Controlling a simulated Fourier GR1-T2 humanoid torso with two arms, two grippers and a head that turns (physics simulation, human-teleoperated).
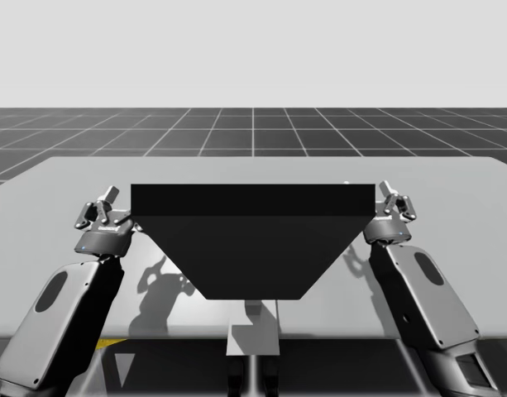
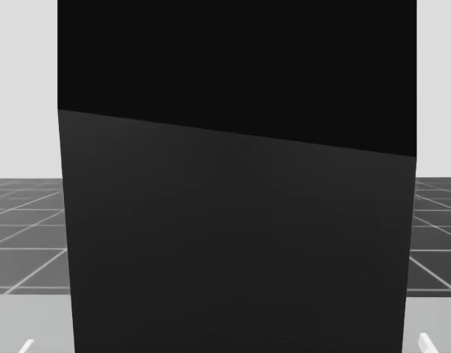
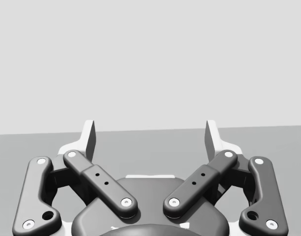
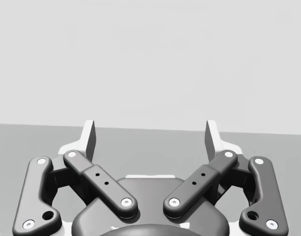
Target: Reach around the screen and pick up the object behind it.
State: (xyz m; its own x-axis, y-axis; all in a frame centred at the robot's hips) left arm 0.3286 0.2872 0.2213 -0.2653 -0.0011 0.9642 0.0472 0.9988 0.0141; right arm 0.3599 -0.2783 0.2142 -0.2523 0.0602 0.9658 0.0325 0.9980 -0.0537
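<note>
One screen (image 1: pixel 253 223): flat matte black panel, standing between the claws. Two claws: left claw (image 1: pixel 104 201) and right claw (image 1: pixel 395 198) are both gaping wide, gripping nothing, with plain grey surface (image 1: pixel 253 169) lying ahead of each. The object is probably sitting beyond the screen; can't tell.

High view looks down over the screen (image 1: pixel 251 240); head view faces it closely.
</note>
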